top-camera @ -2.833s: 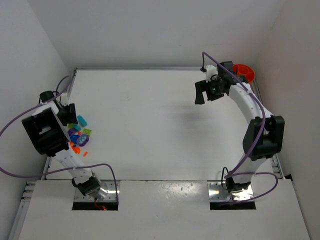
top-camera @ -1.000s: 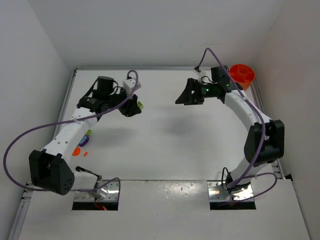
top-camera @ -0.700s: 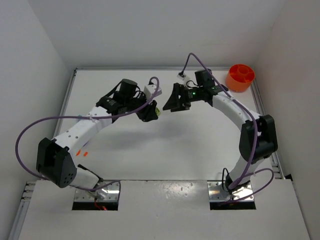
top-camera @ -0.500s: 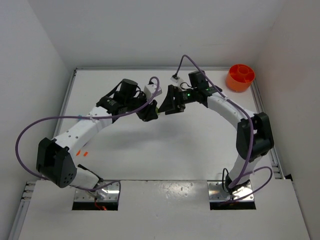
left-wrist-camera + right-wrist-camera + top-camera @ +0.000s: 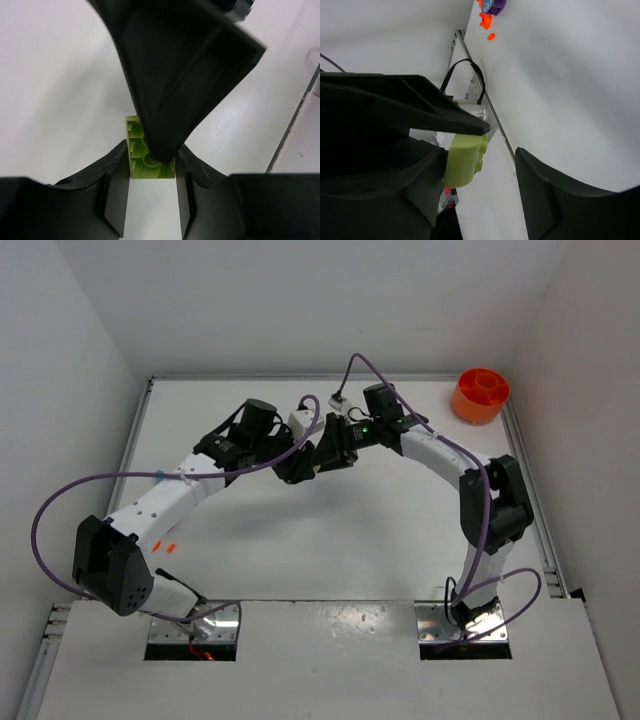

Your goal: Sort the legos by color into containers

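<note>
**Mid-table handover:** the left gripper is clamped on a lime brick, one finger on each side. It appears to hold the brick clear of the table. The right gripper meets it from the opposite side, jaws apart around the brick's free end. In the right wrist view the brick sits just beside one finger, with a plain gap to the other.

To pass it well, the right jaws should probably centre on the brick and shut squarely on its exposed faces before the left lets go. An early release would likely drop so small a piece, and a skewed pinch could flick it out. The two sets of fingers overlap closely, so the right's needs to clear the left's pads.

Open table lies all round the meeting point. The orange tub stands well apart at the far right corner, near the right wall, so the approach there looks tight. Loose orange bits lie near the left edge, where a purple cable loops.
</note>
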### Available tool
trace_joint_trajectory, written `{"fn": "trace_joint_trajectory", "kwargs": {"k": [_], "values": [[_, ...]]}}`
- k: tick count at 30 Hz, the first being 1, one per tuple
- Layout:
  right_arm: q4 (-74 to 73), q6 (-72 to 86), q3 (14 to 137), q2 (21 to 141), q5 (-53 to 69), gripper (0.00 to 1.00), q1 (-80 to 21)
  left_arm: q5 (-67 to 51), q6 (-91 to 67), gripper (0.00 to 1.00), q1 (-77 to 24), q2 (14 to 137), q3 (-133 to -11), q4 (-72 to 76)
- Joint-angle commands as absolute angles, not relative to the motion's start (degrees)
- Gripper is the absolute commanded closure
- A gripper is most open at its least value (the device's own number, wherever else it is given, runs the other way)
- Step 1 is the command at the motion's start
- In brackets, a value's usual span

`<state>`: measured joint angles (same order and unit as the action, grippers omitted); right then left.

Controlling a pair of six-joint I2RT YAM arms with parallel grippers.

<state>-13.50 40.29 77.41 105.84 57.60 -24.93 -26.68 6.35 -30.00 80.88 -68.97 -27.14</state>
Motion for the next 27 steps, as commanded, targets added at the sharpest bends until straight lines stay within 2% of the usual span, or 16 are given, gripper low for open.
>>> {"fn": "trace_joint_trajectory", "kwargs": {"k": [1, 2, 4, 8, 9, 11, 12, 14, 15, 18, 19, 20, 27], "values": [[-8.17, 44.82, 78.32, 106.17, 61.26, 0.43, -26.28, -26.89, 5.98, 0.74, -31.03, 78.57, -70.4, -23.73], [-7.56, 44.82, 78.31, 106.17, 61.26, 0.49, -26.28, -26.89, 5.98, 0.74, -31.03, 78.57, -70.4, -23.73], [-5.2, 47.27, 77.0, 106.17, 61.96, 0.53, -26.8, -26.37, 5.98, 0.74, -31.03, 78.57, -70.4, -23.73], [-2.99, 48.6, 75.59, 105.65, 63.28, 0.75, -26.81, -26.37, 5.98, 0.74, -31.03, 78.57, -70.4, -23.73], [-2.99, 48.6, 75.59, 105.64, 63.28, 0.85, -26.81, -26.37, 5.98, 0.74, -31.03, 78.57, -70.4, -23.73], [-2.99, 47.91, 75.59, 105.04, 63.28, 0.93, -26.28, -25.24, 5.98, 0.69, -31.03, 78.57, -70.4, -23.73], [-4.47, 47.29, 75.59, 105.03, 62.59, 0.98, -25.5, -24.53, 5.98, 0.59, -31.03, 78.57, -70.4, -23.73], [-7.19, 43.71, 76.2, 104.5, 61.27, 0.99, -24.53, -23.04, 5.98, 0.45, -31.03, 78.05, -70.4, -23.73], [-9.56, 41.25, 76.81, 103.98, 60.48, 1.0, -23.3, -21.03, 5.98, 0.32, -31.03, 78.05, -70.4, -23.73], [-21.41, 29.5, 81.02, 103.45, 53.02, 1.0, -21.45, -17.51, 5.36, 0.14, -30.5, 76.64, -69.87, -23.73], [-27.54, 26.49, 84.25, 102.93, 47.6, 1.0, -19.88, -16.88, 5.36, 0.05, -30.5, 76.03, -69.87, -23.73], [-30.21, 23.93, 86.11, 102.92, 44.85, 1.0, -18.99, -16.88, 4.67, 0.01, -28.58, 76.03, -69.35, -23.73], [-39.81, 7.49, 104.2, 107.56, 19.46, 1.0, -9.33, -13.81, 3.6, 0.01, -23.21, 76.11, -69.87, -23.73]]}}
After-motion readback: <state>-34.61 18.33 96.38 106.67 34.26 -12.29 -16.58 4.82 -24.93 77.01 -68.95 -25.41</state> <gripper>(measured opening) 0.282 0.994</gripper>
